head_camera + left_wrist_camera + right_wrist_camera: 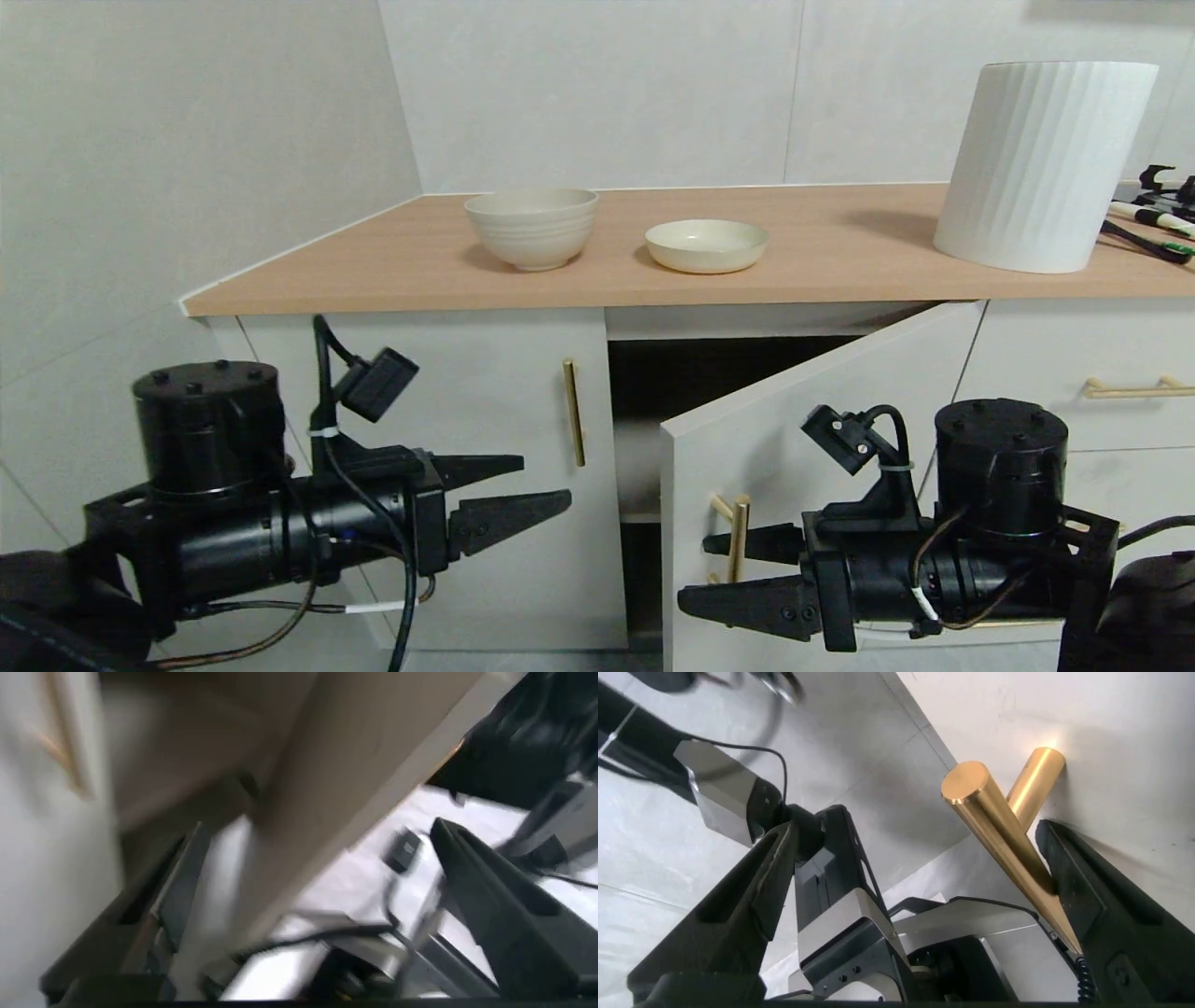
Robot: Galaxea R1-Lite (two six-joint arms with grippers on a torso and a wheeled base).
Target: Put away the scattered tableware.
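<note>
A: What is set on the countertop?
B: 2 vessels are placed around the centre, the bowl leftmost and the dish near it on the right. A container is stood well apart, far right. The open cabinet door is found below the dish.

Bright even light; soft shadow beside vase; cabinet interior dark; handle glints.

Two cream ceramic bowls are sitting on the light wooden table: one deep ribbed bowl and one shallow bowl. One white fluted cylindrical container is standing alongside. Three brass bar handles are showing: closed-door handle, open-door handle, drawer handle. Two black grippers are showing: left gripper, right gripper.
</note>
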